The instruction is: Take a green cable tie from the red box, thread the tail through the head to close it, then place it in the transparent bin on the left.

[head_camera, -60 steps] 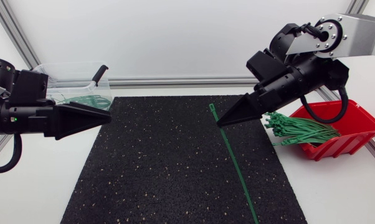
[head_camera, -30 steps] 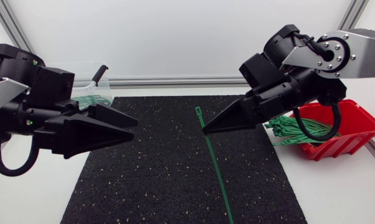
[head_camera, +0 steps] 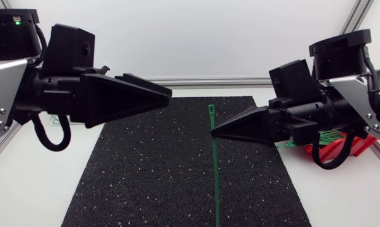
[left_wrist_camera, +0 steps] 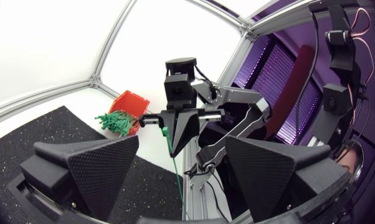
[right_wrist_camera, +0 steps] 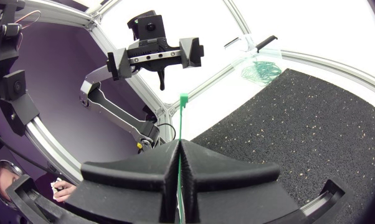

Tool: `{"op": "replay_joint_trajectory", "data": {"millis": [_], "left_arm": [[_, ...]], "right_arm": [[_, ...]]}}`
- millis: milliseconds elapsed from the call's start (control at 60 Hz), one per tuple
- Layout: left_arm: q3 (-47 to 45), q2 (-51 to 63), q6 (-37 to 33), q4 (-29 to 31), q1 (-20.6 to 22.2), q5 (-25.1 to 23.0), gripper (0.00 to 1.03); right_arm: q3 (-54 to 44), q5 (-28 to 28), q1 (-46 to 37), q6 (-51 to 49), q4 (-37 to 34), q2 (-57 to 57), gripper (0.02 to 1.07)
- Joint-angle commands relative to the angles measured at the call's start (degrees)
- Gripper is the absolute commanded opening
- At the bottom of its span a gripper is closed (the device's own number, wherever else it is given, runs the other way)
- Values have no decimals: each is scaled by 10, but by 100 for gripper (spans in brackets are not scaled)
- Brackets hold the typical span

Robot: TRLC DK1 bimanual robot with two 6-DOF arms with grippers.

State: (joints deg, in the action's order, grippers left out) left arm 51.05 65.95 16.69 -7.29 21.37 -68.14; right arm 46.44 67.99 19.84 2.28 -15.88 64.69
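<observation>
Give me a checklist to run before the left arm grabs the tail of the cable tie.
1. Right end effector shut on the cable tie: ok.
2. The tie's head sticking out past that end effector's tip, free for threading: ok.
3. Left end effector open: ok.
4. Tail inside the left end effector: not ok, the tie hangs ahead of it, apart.
5. Tail's end clear of the mat: cannot tell, it runs out of the head view.

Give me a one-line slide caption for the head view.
Right arm's fingers pinch a green cable tie near its head over the black mat, facing the left arm's open fingers.
</observation>
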Motion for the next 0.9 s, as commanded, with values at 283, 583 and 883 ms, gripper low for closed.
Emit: {"op": "replay_joint_trajectory", "data": {"millis": [283, 583, 883], "left_arm": [[-14, 53, 106, -52, 40, 35, 93], [-17, 75, 99, -72, 54, 52, 89], [-17, 111, 98, -84, 63, 55, 68]], "right_arm": [[-30, 13, 0, 98, 117, 4, 8], [-12, 13, 4, 122, 162, 62, 8], [-6, 12, 6, 170, 229, 85, 8]]}}
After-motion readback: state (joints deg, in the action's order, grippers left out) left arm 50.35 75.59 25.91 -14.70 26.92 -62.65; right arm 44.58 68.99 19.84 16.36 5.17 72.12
